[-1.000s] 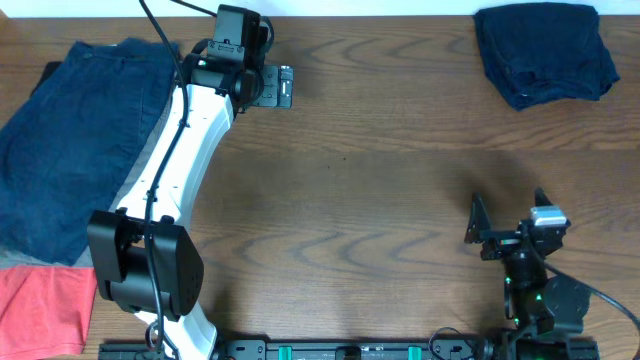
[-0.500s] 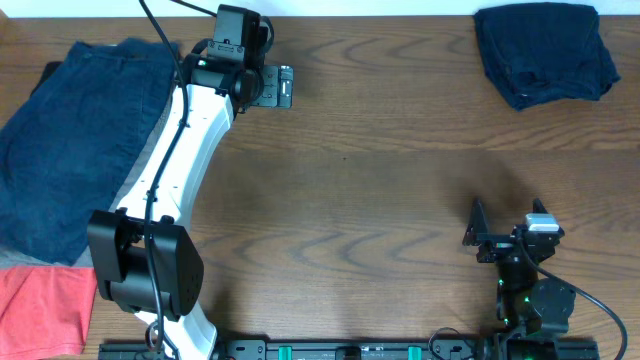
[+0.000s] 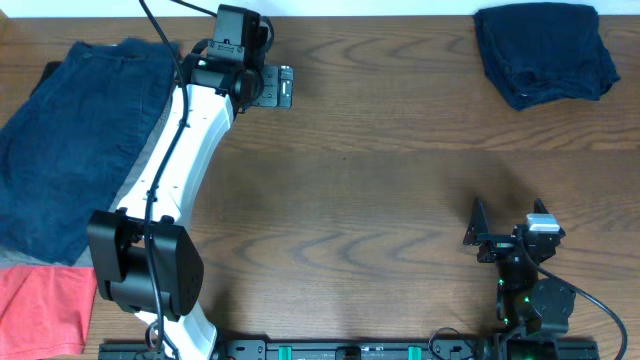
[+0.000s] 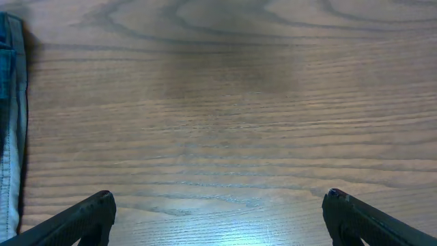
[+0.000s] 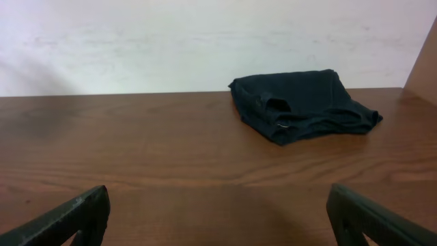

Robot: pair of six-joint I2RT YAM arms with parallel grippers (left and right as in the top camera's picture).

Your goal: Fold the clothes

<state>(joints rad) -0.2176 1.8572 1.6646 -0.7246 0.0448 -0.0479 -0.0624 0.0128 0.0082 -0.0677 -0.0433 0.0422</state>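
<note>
The dark navy-blue shorts (image 3: 545,55) lie in a folded bundle at the table's far right corner. They also show in the right wrist view (image 5: 300,102), far ahead of the fingers. My right gripper (image 3: 508,214) is open and empty near the front edge, well short of the shorts; its fingers (image 5: 218,212) are spread wide over bare wood. My left gripper (image 3: 275,86) is open and empty at the far side of the table, left of centre; its fingers (image 4: 218,205) frame only wood.
Lighter denim-blue shorts (image 3: 70,150) lie spread at the far left, and their edge shows in the left wrist view (image 4: 10,102). A coral-red garment (image 3: 40,310) lies at the front left corner. The left arm (image 3: 185,150) stretches across the table's left part.
The right arm has drawn back slightly toward the front edge. The left arm and the garments have not moved.
</note>
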